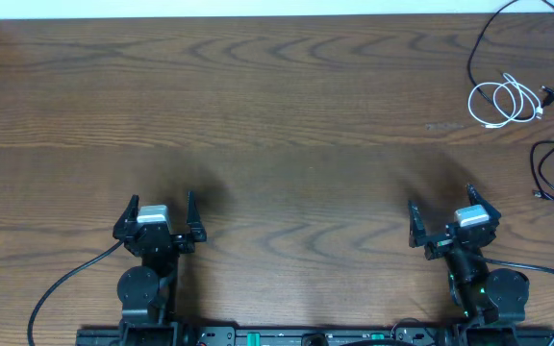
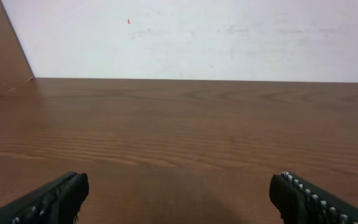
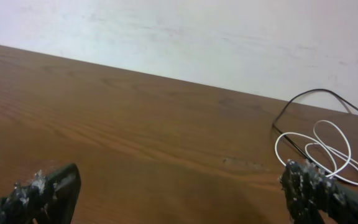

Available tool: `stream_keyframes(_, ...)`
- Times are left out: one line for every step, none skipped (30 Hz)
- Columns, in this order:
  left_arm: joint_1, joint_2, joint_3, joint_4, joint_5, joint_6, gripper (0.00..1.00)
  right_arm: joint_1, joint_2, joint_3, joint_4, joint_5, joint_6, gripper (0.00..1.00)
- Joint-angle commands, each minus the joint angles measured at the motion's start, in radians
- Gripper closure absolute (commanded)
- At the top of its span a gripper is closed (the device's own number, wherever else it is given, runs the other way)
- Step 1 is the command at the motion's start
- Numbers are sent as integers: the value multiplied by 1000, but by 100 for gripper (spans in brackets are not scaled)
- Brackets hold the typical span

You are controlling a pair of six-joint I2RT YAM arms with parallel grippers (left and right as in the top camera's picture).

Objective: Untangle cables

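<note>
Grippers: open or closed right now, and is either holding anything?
Left gripper: open, holding nothing.
Right gripper: open, holding nothing.

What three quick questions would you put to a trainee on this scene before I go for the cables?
1. True or false: the white cable lies at the far right of the table, nearer the right gripper than the left gripper.
2. Pick one. The two grippers are: A) both open and holding nothing; B) both shut on a cable; C) left open, right shut.
3. Fill in: in the right wrist view, the second cable, arching beyond the white one, is coloured ____.

Key: 1 true; 2 A; 3 black.
</note>
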Motion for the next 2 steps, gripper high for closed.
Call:
stream_keyframes(-3,-7,-16,-44,-13,13,2,7,-5,-3,-3,7,5,1)
stream_keyframes(-3,-7,-16,-44,-13,13,2,7,-5,-3,-3,7,5,1)
